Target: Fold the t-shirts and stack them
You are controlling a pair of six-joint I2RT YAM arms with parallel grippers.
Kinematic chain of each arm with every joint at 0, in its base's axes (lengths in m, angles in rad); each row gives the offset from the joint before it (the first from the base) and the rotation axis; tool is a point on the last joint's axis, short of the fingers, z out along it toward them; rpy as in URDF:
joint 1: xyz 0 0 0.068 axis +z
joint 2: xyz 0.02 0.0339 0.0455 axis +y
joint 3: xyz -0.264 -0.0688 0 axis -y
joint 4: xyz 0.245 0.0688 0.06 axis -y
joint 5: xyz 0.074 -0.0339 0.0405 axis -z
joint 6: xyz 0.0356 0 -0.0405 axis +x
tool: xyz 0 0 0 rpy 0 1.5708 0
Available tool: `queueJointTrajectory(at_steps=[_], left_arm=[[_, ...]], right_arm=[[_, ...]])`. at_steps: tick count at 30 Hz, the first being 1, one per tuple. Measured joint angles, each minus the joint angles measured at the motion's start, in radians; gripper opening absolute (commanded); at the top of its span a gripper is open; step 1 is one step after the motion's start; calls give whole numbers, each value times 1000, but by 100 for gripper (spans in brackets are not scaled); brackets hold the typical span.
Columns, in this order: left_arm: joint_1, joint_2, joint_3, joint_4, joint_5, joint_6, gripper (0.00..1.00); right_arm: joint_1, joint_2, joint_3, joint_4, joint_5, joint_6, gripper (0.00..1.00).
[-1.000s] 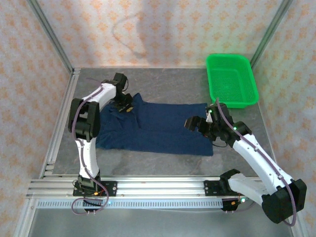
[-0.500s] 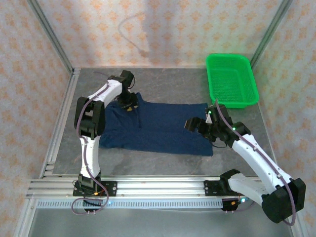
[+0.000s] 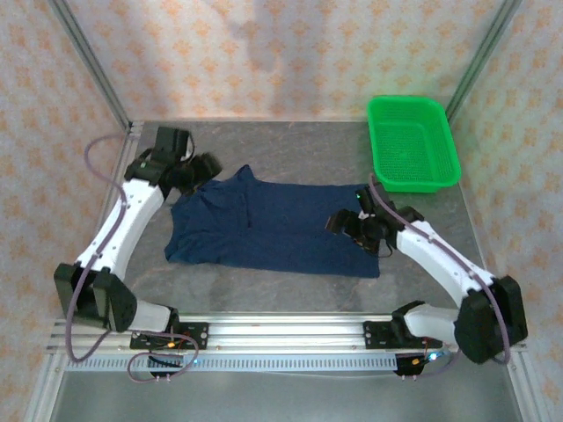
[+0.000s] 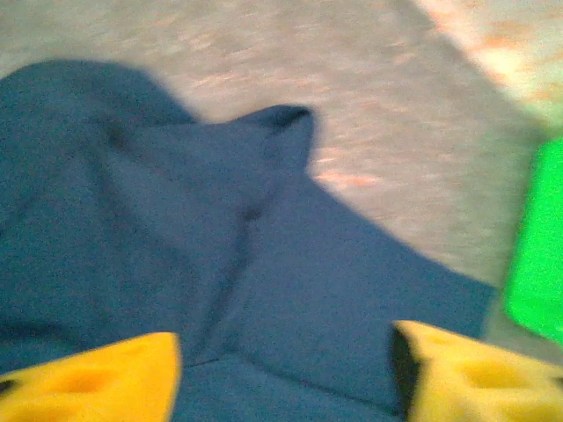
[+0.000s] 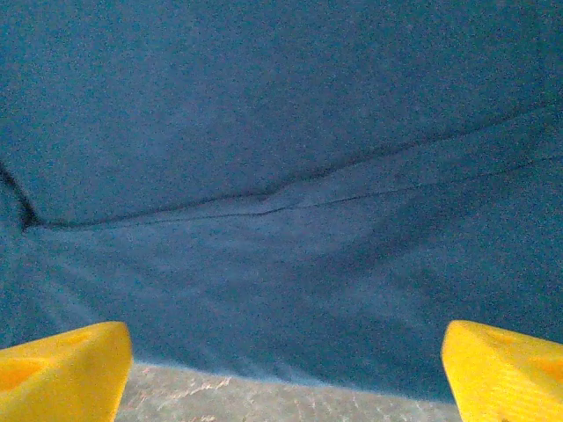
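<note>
The navy t-shirt (image 3: pixel 281 233) lies on the worktop (image 3: pixel 290 149), seemingly folded lengthwise; cross-folding is not yet done. Left gripper (image 3: pixel 201 169) and right gripper (image 3: pixel 345 221) have fingers apart, empty.

The back wall (image 3: pixel 290 61) wore pale cream wallpaper with a repeating orange floral motif, and the same paper covered the left side wall (image 3: pixel 44 132) and the right side wall (image 3: pixel 528 114). A slanting silver aluminium post (image 3: pixel 92 66) rose at the rear left corner, and a matching right post (image 3: pixel 479 57) at the other. The work surface was a mottled grey matte tabletop (image 3: pixel 290 145). A silver aluminium side rail (image 3: pixel 110 220) edged its left side, and ribbed silver aluminium beams (image 3: pixel 290 330) crossed the near edge. The light was soft and even, leaving a faint grey shadow (image 3: pixel 259 56) on the back wall.
</note>
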Motion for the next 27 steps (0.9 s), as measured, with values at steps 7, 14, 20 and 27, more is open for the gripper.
queueJointTrajectory(at_steps=[7, 14, 20, 27], left_arm=[[90, 92, -392, 23, -31, -42, 16], [133, 92, -475, 55, -93, -69, 10], [187, 15, -558, 71, -103, -97, 10], [188, -97, -631, 36, -103, -118, 14]], right_arm=[[1, 198, 0, 54, 62, 50, 32], [10, 212, -68, 64, 150, 102, 29], [57, 212, -97, 38, 238, 138, 28], [113, 187, -114, -13, 291, 184, 33]])
